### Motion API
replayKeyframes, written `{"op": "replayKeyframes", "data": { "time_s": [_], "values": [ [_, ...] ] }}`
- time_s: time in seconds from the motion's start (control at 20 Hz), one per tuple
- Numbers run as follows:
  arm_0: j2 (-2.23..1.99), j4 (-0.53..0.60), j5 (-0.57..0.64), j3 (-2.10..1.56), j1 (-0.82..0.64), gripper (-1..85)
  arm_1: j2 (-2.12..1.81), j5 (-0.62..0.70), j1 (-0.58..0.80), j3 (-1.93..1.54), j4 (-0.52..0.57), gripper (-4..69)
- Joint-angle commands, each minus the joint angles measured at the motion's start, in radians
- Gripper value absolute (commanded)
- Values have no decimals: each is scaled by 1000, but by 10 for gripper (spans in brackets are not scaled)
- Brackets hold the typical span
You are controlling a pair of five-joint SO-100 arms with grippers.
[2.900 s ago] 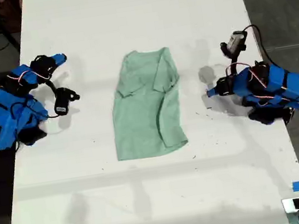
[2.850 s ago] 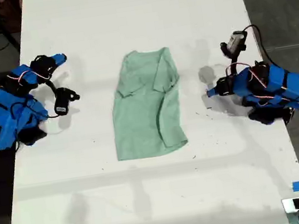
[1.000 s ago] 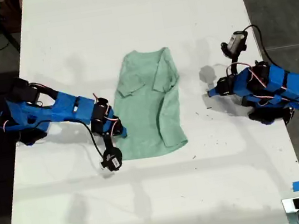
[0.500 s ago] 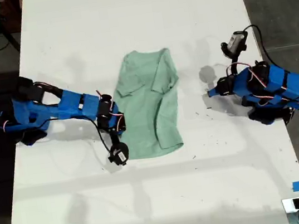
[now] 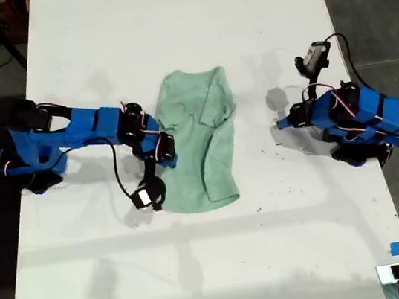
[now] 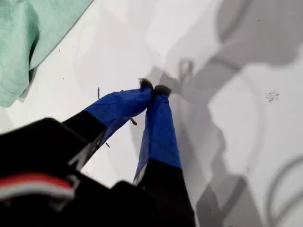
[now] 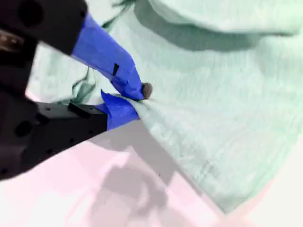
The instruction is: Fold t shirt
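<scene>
My second gripper [image 7: 137,101] has its blue fingertips [image 7: 124,80] pinched together on a fold of the t shirt [image 7: 222,118], the cloth bunched between the two tips and lifted slightly off the table [image 7: 94,198]. In the exterior view this gripper [image 5: 168,154] sits at the shirt's edge toward that view's left, at the end of a blue arm [image 5: 77,132] stretched across from the left side. A small black camera module [image 5: 144,197] is fixed to the gripper by a black bracket just beside the shirt's lower edge. My first gripper [image 6: 152,90] has its jaws closed tip to tip on nothing, held over the bare white table [image 6: 246,123], with only a corner of the shirt [image 6: 28,33] showing nearby. In the exterior view this gripper [image 5: 283,122] belongs to the folded-up arm [image 5: 364,121] on the right side, well apart from the shirt. The t shirt [image 5: 203,145] lies near the middle of the table [image 5: 217,267], pale mint green, partly folded lengthwise, its left edge in the exterior view pulled inward and rumpled where it is gripped.
</scene>
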State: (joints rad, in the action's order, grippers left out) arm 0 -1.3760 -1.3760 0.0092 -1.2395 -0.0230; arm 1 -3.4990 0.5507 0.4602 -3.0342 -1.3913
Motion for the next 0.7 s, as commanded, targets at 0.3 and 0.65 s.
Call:
{"op": "replayKeyframes", "data": {
  "time_s": [0.3,0.65],
  "values": [
    [273,359,284,298,-66,-3,-9,-2,-11,-35,0,10],
    [155,252,244,258,-71,165,-9,-2,-9,-35,0,10]
  ]
}}
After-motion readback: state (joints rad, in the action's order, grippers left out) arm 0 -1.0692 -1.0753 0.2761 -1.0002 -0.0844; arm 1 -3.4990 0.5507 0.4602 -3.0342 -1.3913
